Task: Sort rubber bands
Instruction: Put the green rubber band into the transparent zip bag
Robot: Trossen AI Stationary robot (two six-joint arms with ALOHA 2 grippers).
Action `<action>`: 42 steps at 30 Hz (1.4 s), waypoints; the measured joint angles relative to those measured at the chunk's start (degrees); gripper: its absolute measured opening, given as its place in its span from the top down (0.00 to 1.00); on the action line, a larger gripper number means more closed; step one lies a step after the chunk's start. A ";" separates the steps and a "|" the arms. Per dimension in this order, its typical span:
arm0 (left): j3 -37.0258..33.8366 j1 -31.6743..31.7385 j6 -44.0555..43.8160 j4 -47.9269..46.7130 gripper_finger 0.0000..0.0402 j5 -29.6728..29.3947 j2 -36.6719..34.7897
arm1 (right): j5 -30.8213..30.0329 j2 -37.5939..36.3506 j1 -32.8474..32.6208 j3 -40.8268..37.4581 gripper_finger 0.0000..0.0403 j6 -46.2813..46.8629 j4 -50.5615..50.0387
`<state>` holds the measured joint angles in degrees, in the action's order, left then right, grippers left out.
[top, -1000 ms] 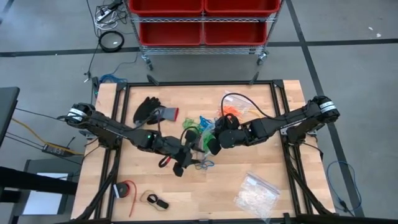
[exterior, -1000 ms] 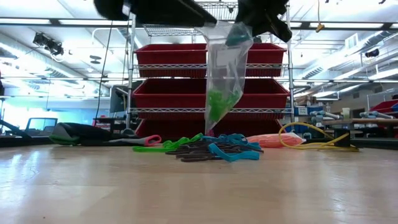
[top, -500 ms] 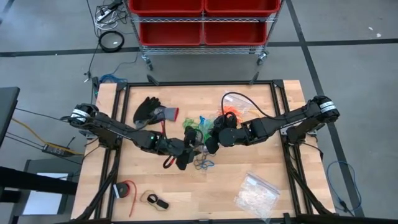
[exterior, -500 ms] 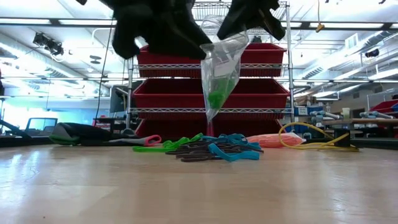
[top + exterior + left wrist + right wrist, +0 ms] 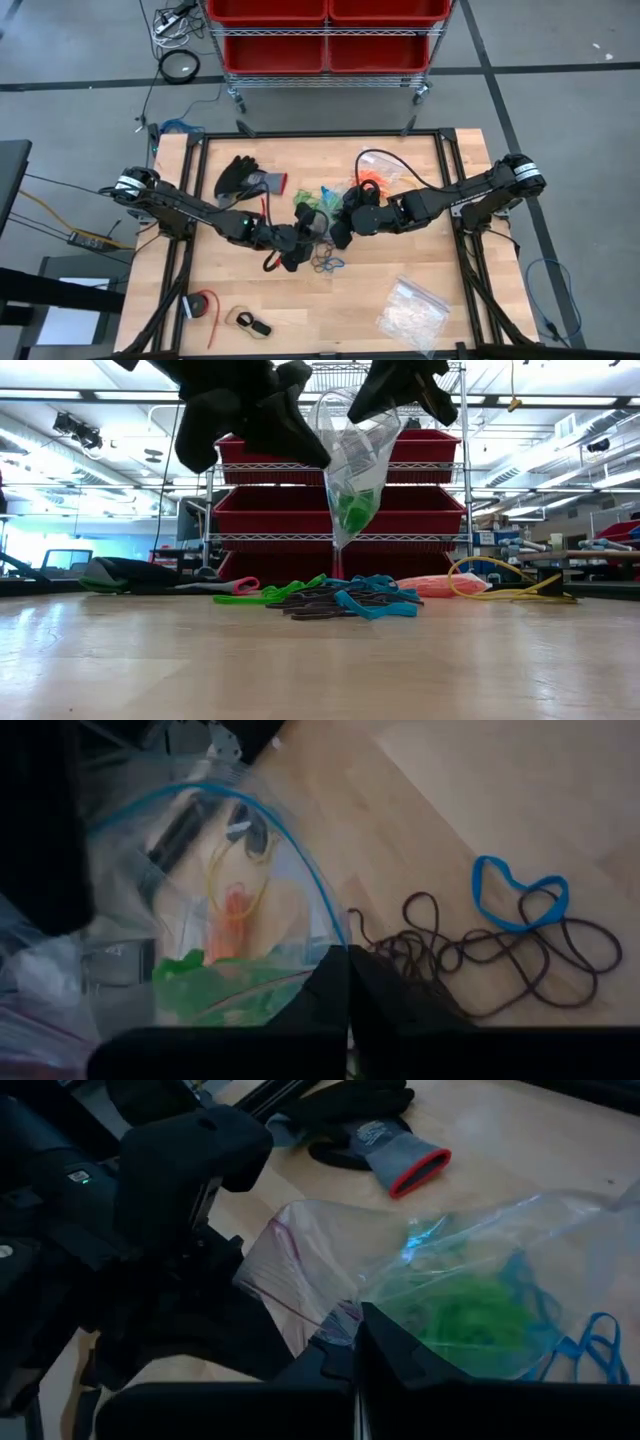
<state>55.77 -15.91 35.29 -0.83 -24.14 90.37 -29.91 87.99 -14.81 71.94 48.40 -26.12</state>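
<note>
Two grippers hold our clear plastic bag (image 5: 352, 470) of green rubber bands (image 5: 352, 512): left gripper (image 5: 300, 240) and right gripper (image 5: 338, 228) both pinch its rim.

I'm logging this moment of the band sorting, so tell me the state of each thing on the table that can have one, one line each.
clear bag: lifted off the table, mouth open, green bands inside.
left gripper: shut on the clear bag's rim.
right gripper: shut on the clear bag's rim.
loose rubber bands: heaped on the table.
black glove: lying flat.
bag of whitish pieces: lying flat, closed or not cannot be told.
</note>
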 joint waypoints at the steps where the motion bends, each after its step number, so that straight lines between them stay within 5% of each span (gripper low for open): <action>1: 0.00 -0.20 -0.25 -0.56 0.98 0.00 0.00 | -0.04 0.00 -0.05 0.00 1.00 -0.65 -0.01; 11: 0.00 -1.90 -1.24 -2.47 1.00 0.33 -0.39 | -0.30 0.00 -0.83 0.00 0.82 -8.88 0.36; 17: 0.00 -2.94 -1.45 -2.19 1.00 -0.96 -2.46 | 6.18 0.00 -0.96 0.00 0.70 -0.99 -3.26; 27: 0.02 -3.29 -4.22 -8.47 1.00 -1.19 -3.45 | -1.97 0.00 -1.81 0.00 0.57 1.08 -7.88; 32: 0.02 -3.29 -4.17 -10.08 1.00 -1.16 -3.45 | -4.65 0.00 -3.49 0.00 0.54 -11.32 -5.81; 42: 0.02 -2.94 3.37 -7.48 1.00 5.76 -3.45 | 0.83 1.98 -9.22 0.10 0.56 -59.52 11.64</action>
<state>55.79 -18.85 38.67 -8.31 -18.38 86.91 -29.08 89.96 -24.03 72.04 -11.12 -14.47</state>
